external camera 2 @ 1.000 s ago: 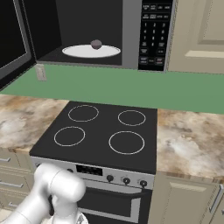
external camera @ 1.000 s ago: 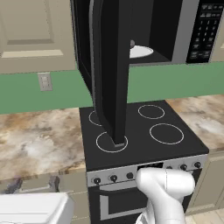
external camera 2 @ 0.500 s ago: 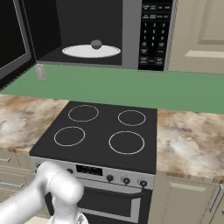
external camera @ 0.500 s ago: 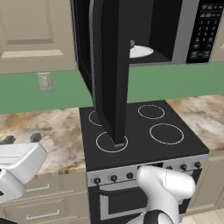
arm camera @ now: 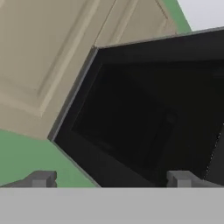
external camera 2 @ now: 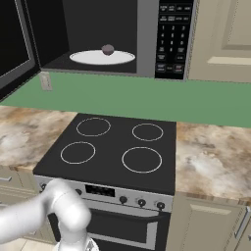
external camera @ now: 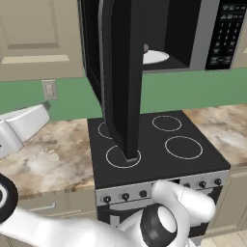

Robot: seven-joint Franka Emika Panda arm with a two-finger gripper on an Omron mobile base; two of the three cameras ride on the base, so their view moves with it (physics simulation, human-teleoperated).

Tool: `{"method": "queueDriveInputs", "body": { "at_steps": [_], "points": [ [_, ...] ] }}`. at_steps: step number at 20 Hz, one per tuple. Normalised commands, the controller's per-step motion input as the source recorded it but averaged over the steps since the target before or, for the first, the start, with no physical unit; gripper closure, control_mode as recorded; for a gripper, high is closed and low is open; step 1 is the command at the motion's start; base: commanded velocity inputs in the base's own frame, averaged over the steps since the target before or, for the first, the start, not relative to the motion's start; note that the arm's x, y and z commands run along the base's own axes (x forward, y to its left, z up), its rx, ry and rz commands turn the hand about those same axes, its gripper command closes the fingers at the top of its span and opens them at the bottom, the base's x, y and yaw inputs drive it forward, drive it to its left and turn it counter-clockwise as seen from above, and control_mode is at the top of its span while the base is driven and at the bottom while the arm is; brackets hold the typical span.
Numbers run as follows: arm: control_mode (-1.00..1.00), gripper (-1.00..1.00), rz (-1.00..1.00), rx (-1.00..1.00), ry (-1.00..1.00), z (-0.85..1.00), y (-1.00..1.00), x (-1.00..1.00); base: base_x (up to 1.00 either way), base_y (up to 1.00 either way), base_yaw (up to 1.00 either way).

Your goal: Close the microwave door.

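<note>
Claw (arm camera: 111,180) first, its two tips spread wide at the bottom of the hand view with nothing between them, looking up at the door's (arm camera: 144,127) dark outer face. Apart from it, no contact yet. Below, the stove (external camera: 159,154) sits in the bench (external camera: 48,159) run. Above it, the door (external camera: 123,77) hangs swung right out, edge-on over the stove's front left ring. Behind it, the microwave (external camera 2: 147,34) gapes open, white plate (external camera 2: 102,57) with a small dark lump inside, keypad (external camera 2: 171,37) at its right. That door looks stiff, hinged at the left, glossy and likely slippery: no gripping, I'd say, just a flat push on the outer face near the free edge.
</note>
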Motion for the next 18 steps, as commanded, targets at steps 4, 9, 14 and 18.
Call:
{"method": "queueDriveInputs", "body": {
  "at_steps": [4,9,14,18],
  "points": [
    [-1.00,-1.00,-0.23,-0.10,0.00,0.06,-0.17,0.52,0.00,0.00,0.00],
    [-1.00,-1.00,-0.26,-0.11,-0.03,0.00,-0.60,0.41,0.00,0.00,0.00],
    [-1.00,-1.00,-0.25,-0.10,-0.03,0.03,-0.86,0.40,0.00,0.00,0.00],
    [-1.00,-1.00,-0.20,-0.06,-0.09,0.07,-0.99,0.09,0.00,0.00,0.00]
  ]
}}
